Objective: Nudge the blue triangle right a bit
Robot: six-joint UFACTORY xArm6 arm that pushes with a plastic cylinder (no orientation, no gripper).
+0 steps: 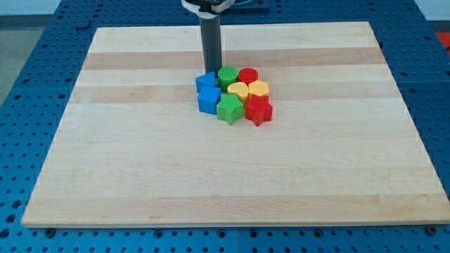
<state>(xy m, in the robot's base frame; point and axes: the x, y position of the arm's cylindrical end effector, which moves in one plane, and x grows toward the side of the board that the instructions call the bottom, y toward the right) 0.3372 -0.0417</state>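
Blue triangle (205, 79) at upper-left of an 8-block cluster, frame's upper centre.
My tip (212, 70), a jawless rod, touches its top edge; blue cube (209, 100) below, green cylinder (227, 76) right.

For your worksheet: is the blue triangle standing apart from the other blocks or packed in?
Packed in: the blue triangular block touches the blue block below it.

Hemmed rightward by green cylinder (228, 76) just off blue triangle (205, 80); open bench (126, 140) leftward; my tip (211, 71) just above.
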